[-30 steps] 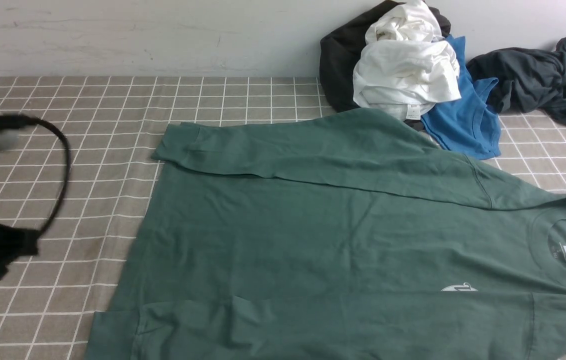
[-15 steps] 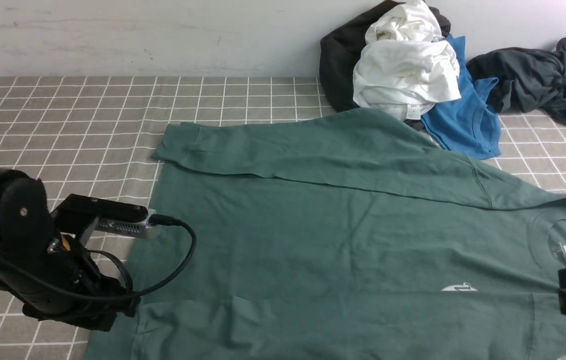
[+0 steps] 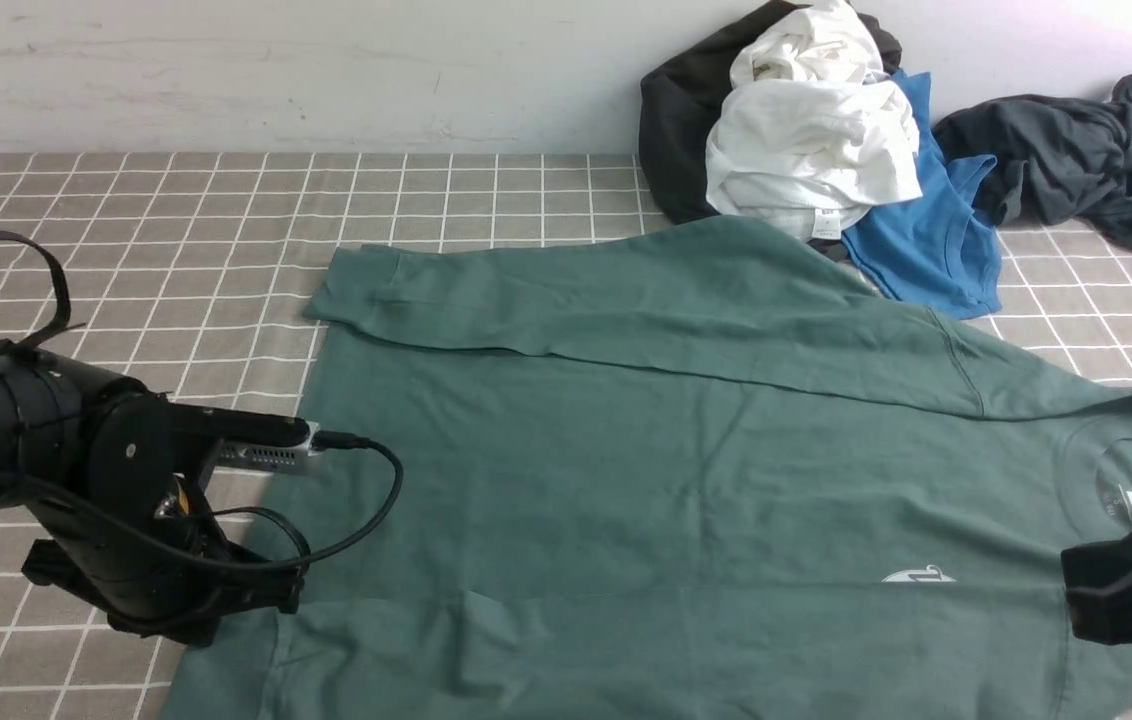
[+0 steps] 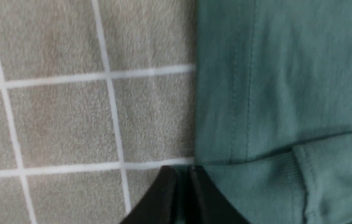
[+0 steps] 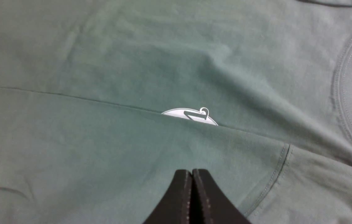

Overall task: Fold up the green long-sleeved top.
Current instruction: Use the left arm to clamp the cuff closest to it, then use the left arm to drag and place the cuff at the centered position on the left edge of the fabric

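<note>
Jaws first: open both before you take cloth. Your left gripper [image 4: 182, 170] is all but closed at the near cuff of the green long-sleeved top [image 3: 686, 450]; I cannot tell whether it pinches fabric. Your right gripper [image 5: 192, 171] is closed on nothing over the near sleeve, just short of the logo [image 5: 191, 115]. The top lies flat on the tabletop [image 3: 176, 220], collar to your right. Catch every layer and lift evenly. Both arms sit low, the left one pitched down.
</note>
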Tool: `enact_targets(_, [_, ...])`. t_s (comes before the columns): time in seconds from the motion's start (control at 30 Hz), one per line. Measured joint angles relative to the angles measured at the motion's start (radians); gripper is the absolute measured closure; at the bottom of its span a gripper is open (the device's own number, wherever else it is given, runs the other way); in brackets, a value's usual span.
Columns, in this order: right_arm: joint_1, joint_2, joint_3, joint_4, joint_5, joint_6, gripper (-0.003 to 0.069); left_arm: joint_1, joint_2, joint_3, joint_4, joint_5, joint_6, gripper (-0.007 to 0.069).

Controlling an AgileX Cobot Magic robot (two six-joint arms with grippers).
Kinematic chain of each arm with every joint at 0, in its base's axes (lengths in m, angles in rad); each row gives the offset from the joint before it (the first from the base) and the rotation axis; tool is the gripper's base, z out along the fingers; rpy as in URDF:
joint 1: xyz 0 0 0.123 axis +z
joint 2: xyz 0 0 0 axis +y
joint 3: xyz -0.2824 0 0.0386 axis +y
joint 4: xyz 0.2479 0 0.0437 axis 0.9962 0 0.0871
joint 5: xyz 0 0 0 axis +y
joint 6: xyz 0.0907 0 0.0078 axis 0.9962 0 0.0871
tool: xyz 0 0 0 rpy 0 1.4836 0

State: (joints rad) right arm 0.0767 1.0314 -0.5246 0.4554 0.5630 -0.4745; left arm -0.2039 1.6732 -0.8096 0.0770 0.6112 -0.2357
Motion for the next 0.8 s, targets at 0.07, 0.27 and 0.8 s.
enact_targets(0.07, [0.0, 0.0, 0.0, 0.0, -0.003, 0.0, 0.0669, 0.0, -0.023, -0.031, -0.024, 0.032, 0.022, 0.0629])
enact_targets(0.27, [0.0, 0.0, 0.0, 0.0, -0.007, 0.0, 0.0669, -0.001, -0.143, -0.15, -0.049, 0.09, 0.111, 0.0631])
enact_targets(0.8, [0.0, 0.0, 0.0, 0.0, -0.015, -0.02, 0.0669, 0.0, 0.19, -0.503, -0.006, -0.002, 0.173, 0.0631])
